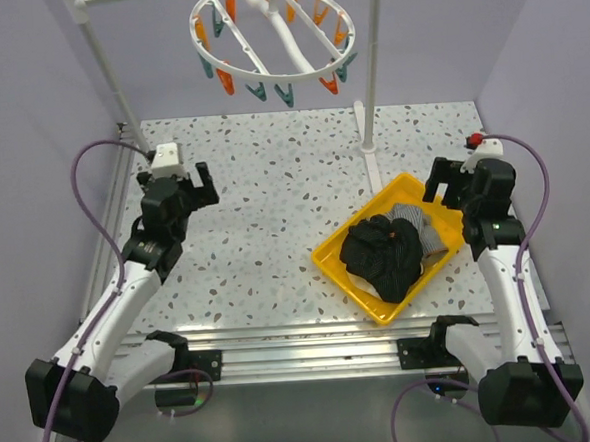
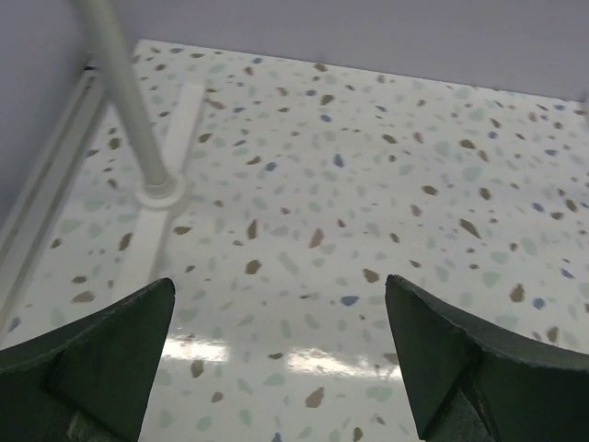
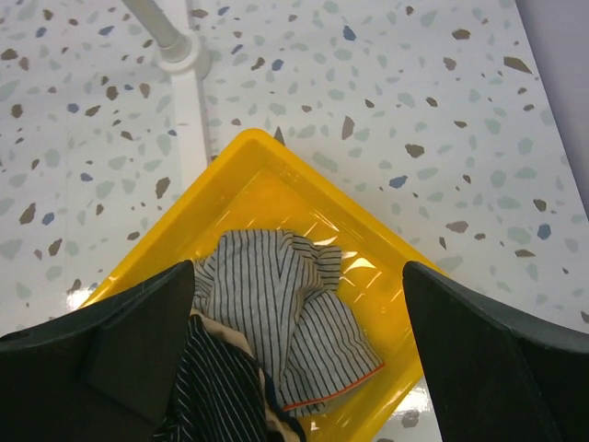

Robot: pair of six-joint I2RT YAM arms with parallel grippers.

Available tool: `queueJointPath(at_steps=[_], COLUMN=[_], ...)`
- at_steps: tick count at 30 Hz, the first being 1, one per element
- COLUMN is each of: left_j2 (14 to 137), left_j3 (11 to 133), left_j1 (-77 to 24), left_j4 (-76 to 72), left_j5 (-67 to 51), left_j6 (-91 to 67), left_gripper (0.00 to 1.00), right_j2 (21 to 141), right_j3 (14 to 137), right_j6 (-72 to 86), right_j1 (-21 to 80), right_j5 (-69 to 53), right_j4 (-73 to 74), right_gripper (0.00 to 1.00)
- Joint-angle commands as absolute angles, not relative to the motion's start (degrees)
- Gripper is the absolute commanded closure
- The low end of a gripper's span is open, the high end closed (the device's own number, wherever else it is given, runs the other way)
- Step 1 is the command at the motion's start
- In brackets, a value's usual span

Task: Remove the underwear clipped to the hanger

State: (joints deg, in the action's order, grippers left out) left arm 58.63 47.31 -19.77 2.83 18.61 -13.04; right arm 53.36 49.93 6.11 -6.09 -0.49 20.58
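- Left wrist view: the left gripper (image 2: pixel 279 308) has its fingers spread wide with nothing between them, only the speckled table (image 2: pixel 368 166) beneath; from overhead it sits over the left side of the table, well apart from any fabric
- the right gripper (image 3: pixel 296 276) is likewise parted and holds nothing; it hovers over the far-right corner of the yellow tray (image 3: pixel 241 152)
- the underwear (image 1: pixel 382 256) lies heaped in that tray, on the right side of the table toward the near edge; a grey-and-white striped piece (image 3: pixel 276 304) lies at the far side of the heap, a sliver of beige (image 3: pixel 213 324) shows beside it, and the black pieces (image 1: pixel 376 268) make up the bulk
- the hanger (image 1: pixel 274 42) hangs above the far edge, between two white poles (image 1: pixel 368 96); its orange and teal pegs (image 1: pixel 284 93) dangle bare as far as I can see, though the farthest ones are small and crowded at the top of the overhead view, so a scrap there cannot be ruled out
- by my reading the task is done or all but done: nothing hangs from the ring, the garments are gathered in the tray, and both arms are free; at most a check of the far pegs is left
- the surface is pale terrazzo with brown and blue flecks, glossy enough to show lamp glare; metal rails (image 1: pixel 282 337) run along the near edge; plain lilac-grey walls (image 1: pixel 27 97) close in left, right and far
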Motion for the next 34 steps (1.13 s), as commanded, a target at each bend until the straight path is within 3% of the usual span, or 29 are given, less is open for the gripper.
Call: queueJointPath(at_steps=[1,6,34], left_j2=[52.8,48.9,47.8], left_j3=[43.3,39.2,35.1], left_j1=[-12.7,-7.4,-7.1], left_j4=[3.1,2.5,1.1], left_j5=[23.9,25.7,27.2], left_j6=[-18.0,-17.8,-16.1], left_gripper=[0.0,0.0,0.0], right_j2=[55.6,58.2,59.7], right_j3=[53.1,54.1,52.7], right_j6=[9.4,9.9,6.3], right_j1=[-6.3,-6.4,-6.3], right_j5=[7.5,11.4,13.1], right_j4=[23.0,24.4,21.0], right_gripper=[0.02,0.01,0.02])
